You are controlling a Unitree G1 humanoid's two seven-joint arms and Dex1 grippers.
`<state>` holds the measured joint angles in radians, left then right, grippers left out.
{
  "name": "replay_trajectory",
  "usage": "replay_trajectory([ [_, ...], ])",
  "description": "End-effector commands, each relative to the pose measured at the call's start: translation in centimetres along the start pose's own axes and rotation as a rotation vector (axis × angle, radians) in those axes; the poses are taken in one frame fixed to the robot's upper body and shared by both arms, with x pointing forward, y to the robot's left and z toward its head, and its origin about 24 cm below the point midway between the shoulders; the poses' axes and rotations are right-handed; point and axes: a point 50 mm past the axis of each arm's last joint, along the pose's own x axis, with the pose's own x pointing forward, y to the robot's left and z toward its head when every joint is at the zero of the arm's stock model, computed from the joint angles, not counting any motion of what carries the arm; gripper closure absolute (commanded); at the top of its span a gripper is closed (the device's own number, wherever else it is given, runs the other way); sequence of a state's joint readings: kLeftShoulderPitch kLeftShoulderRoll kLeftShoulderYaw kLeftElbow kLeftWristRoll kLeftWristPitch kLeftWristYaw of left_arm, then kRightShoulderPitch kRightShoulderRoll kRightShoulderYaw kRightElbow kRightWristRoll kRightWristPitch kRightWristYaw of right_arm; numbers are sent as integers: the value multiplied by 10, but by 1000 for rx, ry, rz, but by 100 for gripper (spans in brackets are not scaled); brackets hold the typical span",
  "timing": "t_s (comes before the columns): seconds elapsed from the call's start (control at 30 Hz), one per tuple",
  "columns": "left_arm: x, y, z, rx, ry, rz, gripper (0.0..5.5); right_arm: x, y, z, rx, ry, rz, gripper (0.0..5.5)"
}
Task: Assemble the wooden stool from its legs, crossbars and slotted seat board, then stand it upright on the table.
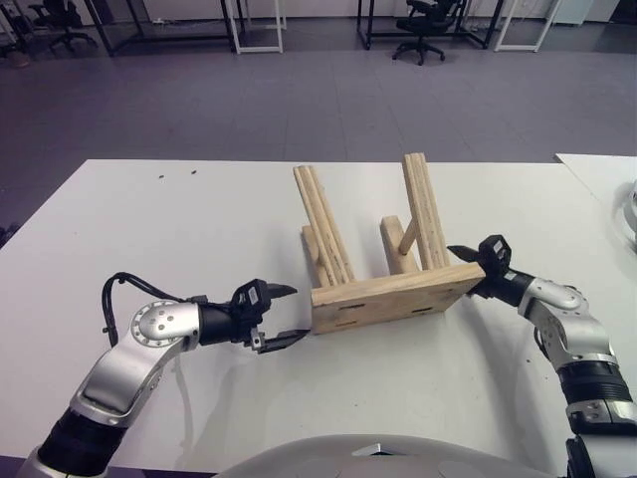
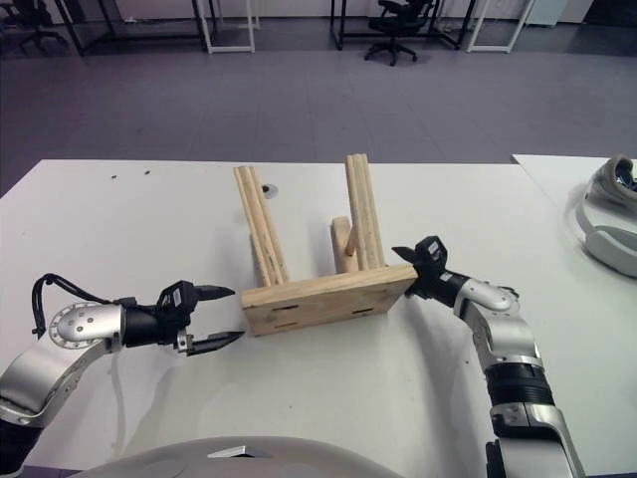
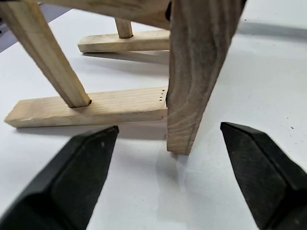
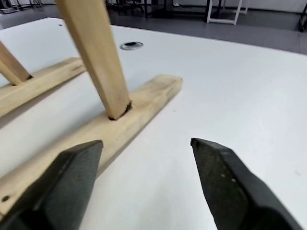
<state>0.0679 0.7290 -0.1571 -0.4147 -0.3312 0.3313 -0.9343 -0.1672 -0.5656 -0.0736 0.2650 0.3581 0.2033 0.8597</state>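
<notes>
The wooden stool lies on its side on the white table [image 1: 179, 219]. Its seat board [image 1: 393, 297] stands on its long edge and the legs [image 1: 323, 224] point away from me. My left gripper [image 1: 299, 312] is open just off the board's left end; the left wrist view has the board's end [image 3: 201, 72] close ahead between the two fingers [image 3: 72, 182]. My right gripper [image 1: 463, 271] is open at the board's right end, on the leg side. In its wrist view a lower leg [image 4: 120, 124] and a crossbar [image 4: 96, 52] lie beyond the open fingers [image 4: 230, 182].
A white headset-like object [image 2: 607, 214] lies on a second table at the right. A small round hole [image 2: 270, 188] marks the tabletop behind the stool. Bare table stretches to the left and in front of the board. Office chairs stand far back on the floor.
</notes>
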Motion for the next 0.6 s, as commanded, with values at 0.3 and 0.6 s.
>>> replay_trajectory([
  [0.3, -5, 9, 3, 54, -24, -112, 156, -64, 10, 13, -22, 19, -26, 206],
  [0.6, 1, 15, 2, 80, -12, -160, 267, -73, 11, 35, -159, 203, 361, 206],
])
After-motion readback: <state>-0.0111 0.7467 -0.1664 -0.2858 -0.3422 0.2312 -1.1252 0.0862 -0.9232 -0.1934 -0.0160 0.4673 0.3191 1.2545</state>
